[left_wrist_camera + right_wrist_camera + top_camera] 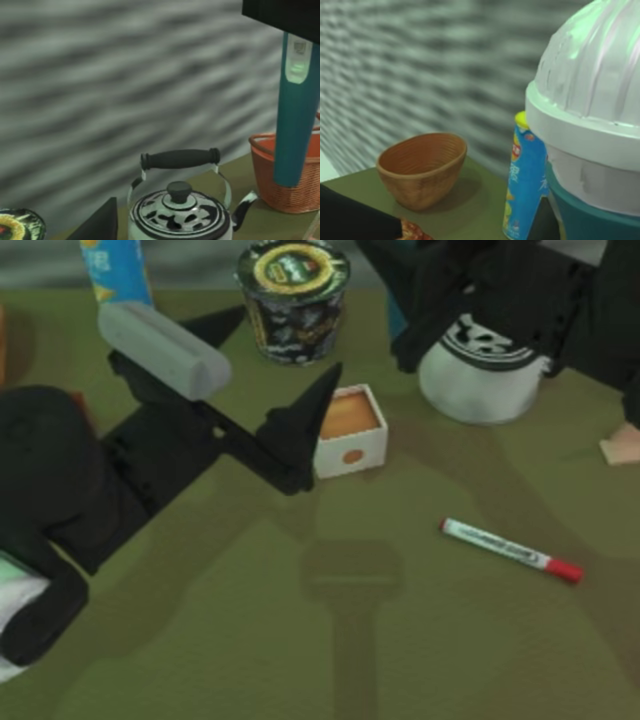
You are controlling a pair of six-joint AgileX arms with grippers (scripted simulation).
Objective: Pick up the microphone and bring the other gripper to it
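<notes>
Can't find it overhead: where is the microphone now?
The microphone hangs handle-down from the right gripper, off the table on its right side, near the kettle and basket in the left wrist view.

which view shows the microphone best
The left wrist view: the microphone hangs there with its teal handle and white switch strip plain, only its top hidden under a black part. The right wrist view shows just the pale ribbed head, very close. In the top view I cannot make it out.

Top view looks down; both wrist views look sideways across the table [420, 640].
</notes>
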